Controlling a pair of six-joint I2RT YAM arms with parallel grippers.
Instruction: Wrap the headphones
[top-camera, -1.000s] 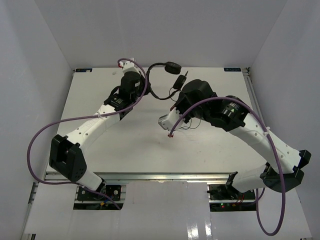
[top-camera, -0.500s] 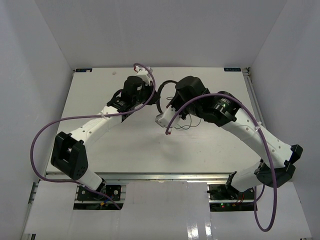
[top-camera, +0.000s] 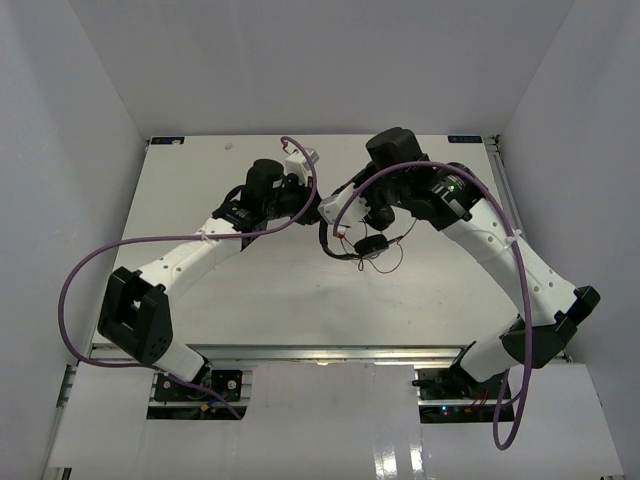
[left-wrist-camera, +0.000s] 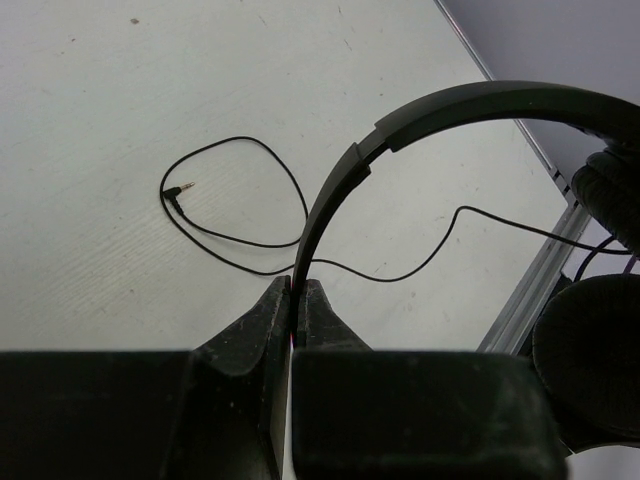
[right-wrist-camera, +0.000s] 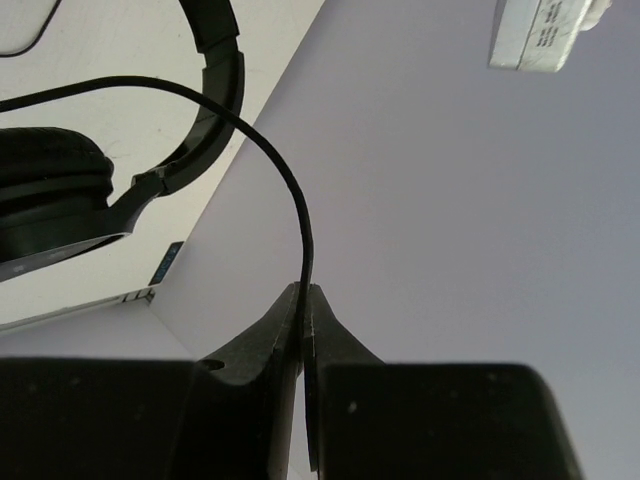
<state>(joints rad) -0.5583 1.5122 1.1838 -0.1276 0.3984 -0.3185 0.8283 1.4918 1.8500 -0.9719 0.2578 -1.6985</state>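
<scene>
The white counter (top-camera: 200, 300) is lying under the headphones (top-camera: 372, 244), which are hanging just at 3 o'clock of its middle. The left fingers (left-wrist-camera: 297, 296) are pinching the headband from 9 o'clock. The right fingers (right-wrist-camera: 303, 298) are squeezing the thin cord (left-wrist-camera: 232, 138) at 12 o'clock.

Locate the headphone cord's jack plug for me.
In the left wrist view the jack plug lies on the table at upper left, ending a loose loop of cord, clear of the headband clamped in the left gripper.

Bright, even light, faint soft shadows on the table (top-camera: 270, 295); close fingers (left-wrist-camera: 255, 335) slightly blurred.
</scene>
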